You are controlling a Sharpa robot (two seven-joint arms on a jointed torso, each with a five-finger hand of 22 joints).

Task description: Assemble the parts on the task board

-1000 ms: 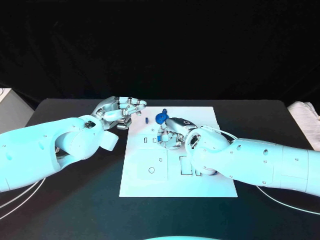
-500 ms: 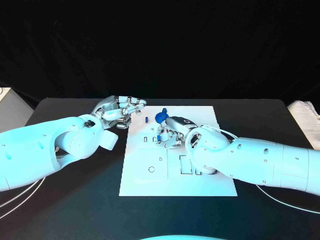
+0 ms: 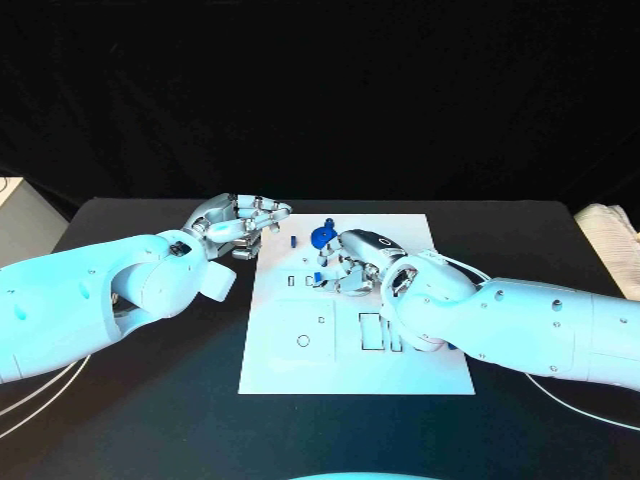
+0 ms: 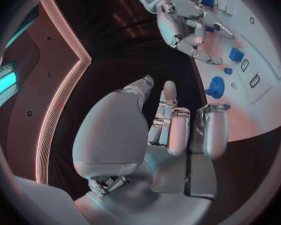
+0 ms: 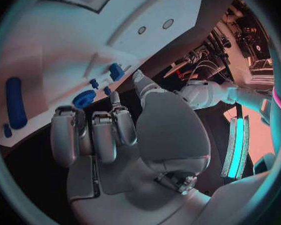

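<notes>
The white task board [image 3: 352, 352] lies mid-table. A blue gear [image 3: 323, 236] sits near its far edge, also in the left wrist view [image 4: 214, 87] and the right wrist view [image 5: 84, 98]. Small blue parts [image 3: 317, 277] stand beside my right hand [image 3: 353, 262], which hovers low over the board's far half with fingers curled in and nothing seen in them [image 5: 97, 135]. My left hand [image 3: 242, 221] stays at the board's far left corner, fingers curled [image 4: 178, 127]. A small blue peg [image 3: 291, 240] lies just past its fingertips. A long blue part [image 5: 14, 102] lies further along the board.
Rectangular cutouts [image 3: 371, 330] and a round hole [image 3: 303, 340] mark the board's near half. A pale cloth [image 3: 623, 250] lies at the table's right edge. A white box [image 3: 0, 215] stands off the left side.
My right hand has shifted slightly up and to the right, uncovering more of the cutouts. The left hand has stayed put.
</notes>
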